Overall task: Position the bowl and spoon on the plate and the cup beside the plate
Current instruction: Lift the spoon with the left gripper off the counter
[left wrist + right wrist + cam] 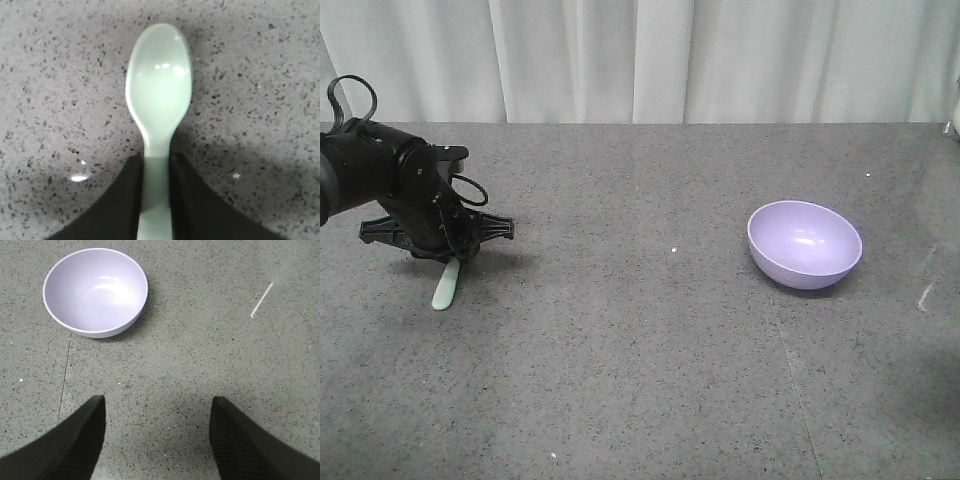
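On the near left of the surface (pixel 620 380), the spoon (pixel 446 288) points its bowl end towards the far edge. The left tool (pixel 156 172) is clenched on its handle, with a jaw pressed to each side. I cannot tell whether the spoon's tip is clear of the surface. Lift straight up before you travel, and keep the spoon level so the short handle does not twist in the grip. A little farther back on the right stands the bowl (pixel 805 243), upright and empty, well apart from the spoon. The right tool (pixel 157 407) hangs released on its near side, holding nothing. Neither plate nor cup is in view, so find the plate first. Farthest back hangs a white curtain (pixel 640 60).
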### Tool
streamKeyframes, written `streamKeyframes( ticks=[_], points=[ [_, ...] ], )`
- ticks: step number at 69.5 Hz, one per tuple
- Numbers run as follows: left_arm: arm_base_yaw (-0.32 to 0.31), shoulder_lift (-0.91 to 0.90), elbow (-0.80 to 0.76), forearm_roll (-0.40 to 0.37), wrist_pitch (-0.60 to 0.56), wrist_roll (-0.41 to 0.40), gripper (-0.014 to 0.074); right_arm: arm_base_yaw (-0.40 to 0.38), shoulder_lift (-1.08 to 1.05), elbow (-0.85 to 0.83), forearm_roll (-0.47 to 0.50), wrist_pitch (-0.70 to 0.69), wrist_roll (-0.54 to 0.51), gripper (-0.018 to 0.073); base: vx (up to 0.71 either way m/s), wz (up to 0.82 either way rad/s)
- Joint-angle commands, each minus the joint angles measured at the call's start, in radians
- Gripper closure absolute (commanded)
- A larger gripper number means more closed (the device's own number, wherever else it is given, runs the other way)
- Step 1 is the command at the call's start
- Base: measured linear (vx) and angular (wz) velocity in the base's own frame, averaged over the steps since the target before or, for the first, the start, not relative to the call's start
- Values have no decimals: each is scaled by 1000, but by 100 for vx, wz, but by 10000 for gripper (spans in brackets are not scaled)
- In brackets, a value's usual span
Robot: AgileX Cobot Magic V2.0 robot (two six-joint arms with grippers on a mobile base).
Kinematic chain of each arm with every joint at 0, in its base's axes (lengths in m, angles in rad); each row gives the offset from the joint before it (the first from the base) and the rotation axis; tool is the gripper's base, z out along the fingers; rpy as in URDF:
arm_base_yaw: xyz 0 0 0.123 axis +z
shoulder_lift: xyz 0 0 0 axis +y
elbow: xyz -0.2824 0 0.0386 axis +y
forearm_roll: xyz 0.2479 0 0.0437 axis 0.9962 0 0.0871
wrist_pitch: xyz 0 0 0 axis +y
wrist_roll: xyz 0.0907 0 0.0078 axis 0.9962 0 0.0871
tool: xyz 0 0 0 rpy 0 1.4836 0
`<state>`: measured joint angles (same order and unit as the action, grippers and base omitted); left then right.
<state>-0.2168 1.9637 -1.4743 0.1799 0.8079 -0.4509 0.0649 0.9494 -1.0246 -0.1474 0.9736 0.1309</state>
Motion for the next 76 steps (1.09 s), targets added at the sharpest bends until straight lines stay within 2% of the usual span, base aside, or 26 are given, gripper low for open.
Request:
streamKeyframes(
  ticks=[1,15,33,60,76],
  points=[
    [-4,-40,-19,-12,-4,-15,606,-2,-7,-33,-15,-49,-1,108,0,0],
    [-4,-90,-19,2,-6,-17,604,-2,-7,-33,-15,-49,-1,108,0,0],
    [-7,-284,-19,7,26,-11,604,-2,-7,-33,-15,-49,-1,108,0,0],
    [-7,-608,-19,7,201,118,604,-2,-7,-33,-15,-49,0,108,0,0],
    [-7,-734,-19,7,249,169,604,-2,-7,-33,11,-51,0,108,0,0]
  ],
)
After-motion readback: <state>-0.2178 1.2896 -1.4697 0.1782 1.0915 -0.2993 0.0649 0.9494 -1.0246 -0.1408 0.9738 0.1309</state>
